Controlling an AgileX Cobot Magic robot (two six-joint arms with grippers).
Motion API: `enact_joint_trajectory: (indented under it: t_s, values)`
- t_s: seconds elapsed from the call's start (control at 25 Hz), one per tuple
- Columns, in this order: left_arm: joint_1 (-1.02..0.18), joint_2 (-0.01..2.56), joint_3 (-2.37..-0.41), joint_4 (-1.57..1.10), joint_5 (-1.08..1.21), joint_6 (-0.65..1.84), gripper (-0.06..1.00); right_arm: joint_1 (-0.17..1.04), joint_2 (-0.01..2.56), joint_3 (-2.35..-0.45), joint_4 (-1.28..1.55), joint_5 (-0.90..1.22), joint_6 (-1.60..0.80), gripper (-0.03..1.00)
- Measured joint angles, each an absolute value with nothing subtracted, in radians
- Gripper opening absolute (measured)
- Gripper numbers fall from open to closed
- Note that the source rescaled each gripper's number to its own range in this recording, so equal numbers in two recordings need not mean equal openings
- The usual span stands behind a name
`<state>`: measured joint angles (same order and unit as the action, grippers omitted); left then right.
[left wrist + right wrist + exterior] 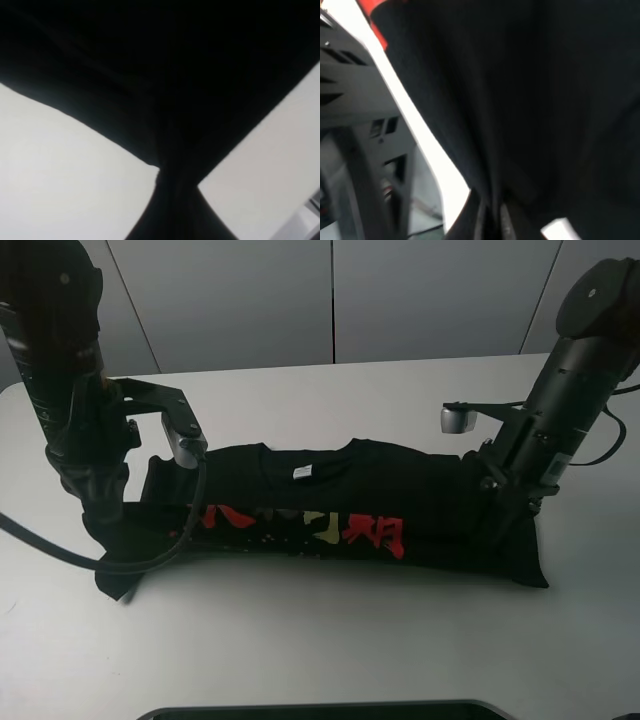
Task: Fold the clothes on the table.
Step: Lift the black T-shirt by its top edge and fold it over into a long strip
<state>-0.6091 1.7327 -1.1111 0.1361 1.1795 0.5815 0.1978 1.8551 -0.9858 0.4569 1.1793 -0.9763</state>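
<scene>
Left gripper (108,528) and right gripper (503,525) each clamp a side edge of the black short-sleeved printed T-shirt (330,495), which stretches between them on the white smooth-topped table (330,640) beneath.

Table (330,640): white, smooth-topped. Carried one black T-shirt (400,490), laid sideways, white neck label and printed characters upward.

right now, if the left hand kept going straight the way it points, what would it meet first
The left hand points down: first the black short-sleeved T-shirt it pinches, then probably the white smooth table beneath; depth unclear.
</scene>
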Motion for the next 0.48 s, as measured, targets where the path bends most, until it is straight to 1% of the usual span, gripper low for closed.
enact_joint_trajectory:
  t_s: [0.24, 0.36, 0.48]
  values:
    - [-0.609, 1.742, -1.132, 0.351, 0.898, 0.575, 0.00, 0.198, 1.855, -1.145, 0.404, 0.938, -0.976, 0.01]
    - [-0.603, 1.793, -1.136, 0.437, 0.767, 0.533, 0.00, 0.198, 1.857, -1.165, 0.381, 0.817, -0.980, 0.01]
    - [-0.594, 1.872, -1.137, 0.488, 0.670, 0.504, 0.00, 0.198, 1.879, -1.167, 0.352, 0.750, -0.980, 0.01]
